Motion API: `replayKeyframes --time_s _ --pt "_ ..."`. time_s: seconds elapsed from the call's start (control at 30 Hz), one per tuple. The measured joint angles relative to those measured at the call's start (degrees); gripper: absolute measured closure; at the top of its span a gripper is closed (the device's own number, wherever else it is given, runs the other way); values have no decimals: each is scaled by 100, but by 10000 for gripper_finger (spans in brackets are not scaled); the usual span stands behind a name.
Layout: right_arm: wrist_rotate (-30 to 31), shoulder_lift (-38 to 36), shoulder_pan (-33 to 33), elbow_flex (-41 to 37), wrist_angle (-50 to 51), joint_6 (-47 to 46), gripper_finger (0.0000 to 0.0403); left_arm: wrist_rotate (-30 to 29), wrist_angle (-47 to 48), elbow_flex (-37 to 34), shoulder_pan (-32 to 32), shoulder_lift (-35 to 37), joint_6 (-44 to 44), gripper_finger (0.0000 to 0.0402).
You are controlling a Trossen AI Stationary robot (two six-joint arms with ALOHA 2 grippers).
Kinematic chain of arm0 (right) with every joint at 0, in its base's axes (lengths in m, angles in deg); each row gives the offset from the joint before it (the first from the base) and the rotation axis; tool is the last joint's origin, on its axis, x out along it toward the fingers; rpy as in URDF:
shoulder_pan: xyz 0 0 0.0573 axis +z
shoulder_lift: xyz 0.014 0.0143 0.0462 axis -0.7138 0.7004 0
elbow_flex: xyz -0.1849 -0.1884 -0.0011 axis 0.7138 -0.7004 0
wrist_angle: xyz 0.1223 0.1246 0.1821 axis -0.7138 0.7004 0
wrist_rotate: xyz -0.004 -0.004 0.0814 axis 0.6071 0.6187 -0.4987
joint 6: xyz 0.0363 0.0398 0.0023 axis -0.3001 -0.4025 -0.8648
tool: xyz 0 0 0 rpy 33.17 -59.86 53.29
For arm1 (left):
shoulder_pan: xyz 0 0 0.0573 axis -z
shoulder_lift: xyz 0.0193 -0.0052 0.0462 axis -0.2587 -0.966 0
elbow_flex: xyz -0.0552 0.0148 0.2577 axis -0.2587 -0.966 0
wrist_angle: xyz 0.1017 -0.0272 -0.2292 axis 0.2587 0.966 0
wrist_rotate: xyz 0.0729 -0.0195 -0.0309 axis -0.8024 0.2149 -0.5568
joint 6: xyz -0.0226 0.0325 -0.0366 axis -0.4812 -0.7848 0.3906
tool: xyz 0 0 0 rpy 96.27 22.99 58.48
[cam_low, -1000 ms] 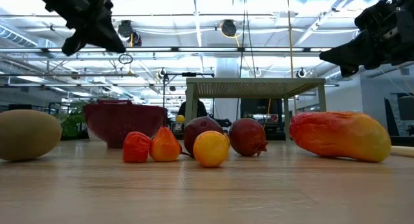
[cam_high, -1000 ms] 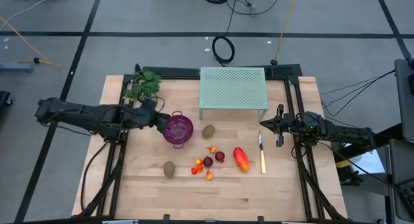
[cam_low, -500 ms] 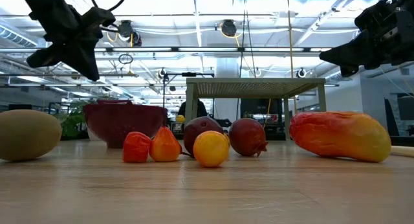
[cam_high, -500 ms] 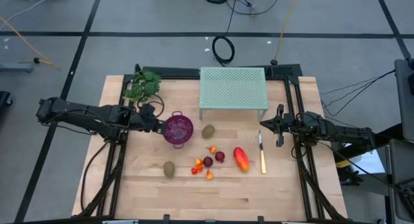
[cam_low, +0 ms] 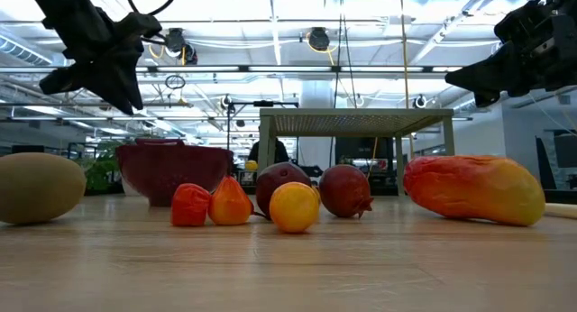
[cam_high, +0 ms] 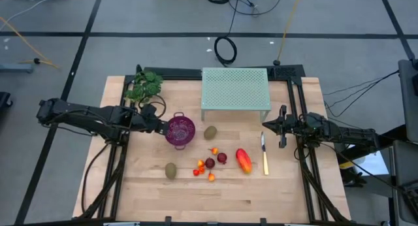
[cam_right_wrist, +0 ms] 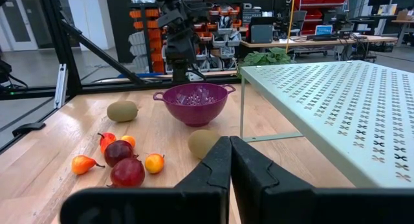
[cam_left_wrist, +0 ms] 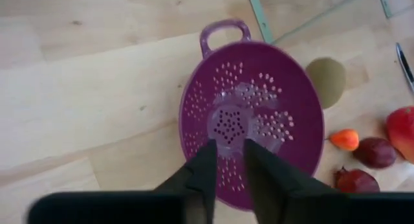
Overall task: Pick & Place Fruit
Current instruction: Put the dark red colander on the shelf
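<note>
A purple colander stands left of the table's middle, and my left gripper hangs above its left rim. In the left wrist view my left gripper tips down into the colander, a little open, with nothing between its fingers. To the colander's right and near side, fruit rests on the wood. One kiwi lies beside the colander and another kiwi lies nearer. There are also an elongated orange-red fruit, two dark red ones and several tiny orange-red ones. My right gripper waits shut at the right side.
A pale green perforated rack stands at the far middle. A green leafy bunch lies at the far left. A yellow-handled knife lies right of the elongated fruit. Bare wood stretches along the near edge.
My left gripper has sunk a little over the colander's left rim, drawn slightly back toward the table's left edge, and tipped and rolled to point more steeply down. The fruit and the colander have stayed where they were.
</note>
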Motion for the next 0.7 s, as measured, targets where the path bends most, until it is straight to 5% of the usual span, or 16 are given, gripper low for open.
replayKeyframes --time_s 0.33,0.7 --pt "2 2 0 1 0 0 403 -97 99 -4 0 -397 248 172" --pt "7 2 1 1 0 0 403 -51 106 -4 0 -1215 415 149"
